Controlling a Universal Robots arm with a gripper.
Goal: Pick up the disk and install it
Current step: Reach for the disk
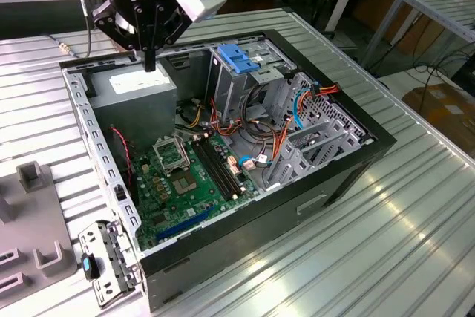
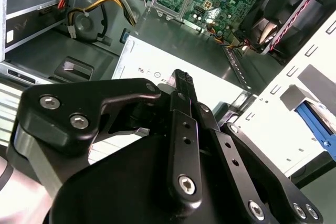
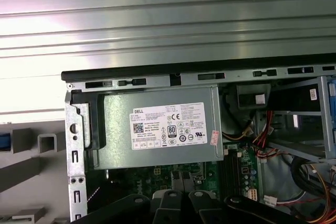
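Hovering over the far corner of the opened computer case (image 1: pixel 297 213), the gripper (image 1: pixel 151 63) points straight down at the grey power-supply box (image 1: pixel 137 98). Its tip is just above the box's white sticker (image 1: pixel 132 79); whether the two touch cannot be judged. The fingers are clenched together into one narrow black tip, with nothing seen between them. In the second wrist view the gripper (image 2: pixel 181 80) shows the same closed tip over the sticker's pale face. In the first wrist view the power-supply box (image 3: pixel 157 129) sits in the case corner, sticker up, against the black case edge.

Beside the box, toward the exterior view's right, a tall metal cage (image 1: pixel 230 87) with a blue handle (image 1: pixel 237 59) stands upright. A green motherboard (image 1: pixel 185 183) lies on the case floor, and orange and red cables (image 1: pixel 278 142) run between cage and board. The case rests on a ribbed metal table (image 1: pixel 401 243). Grey fixtures (image 1: pixel 33 176) and a small metal bracket (image 1: pixel 104 261) lie at the exterior view's left, outside the case.

Where the disk lies cannot be told from this standpoint.
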